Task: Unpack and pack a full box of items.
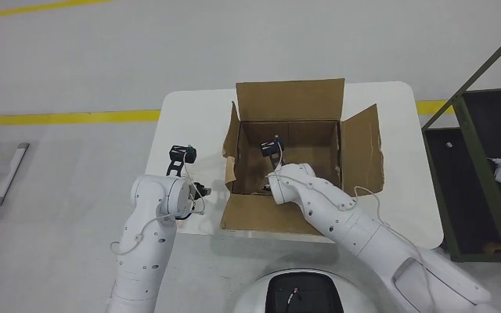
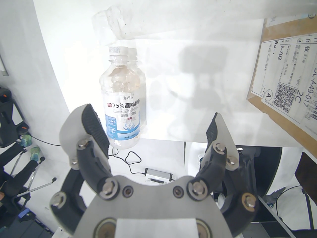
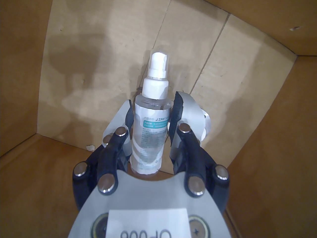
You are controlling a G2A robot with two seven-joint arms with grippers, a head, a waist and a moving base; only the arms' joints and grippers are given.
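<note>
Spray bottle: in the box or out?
In. The right pincer is part open around the spray bottle with the cardboard box walls all round.

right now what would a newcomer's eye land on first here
The open cardboard box on the white table stands out, with the right pincer down inside it, part open around a white-capped spray bottle. Beside the box, the left pincer hangs open by clear blue-labelled bottles at the table's edge.

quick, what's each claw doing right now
Left claw: open, holding nothing.
Right claw: part open around a clear plastic spray bottle with a white nozzle, inside the brown cardboard box.
</note>
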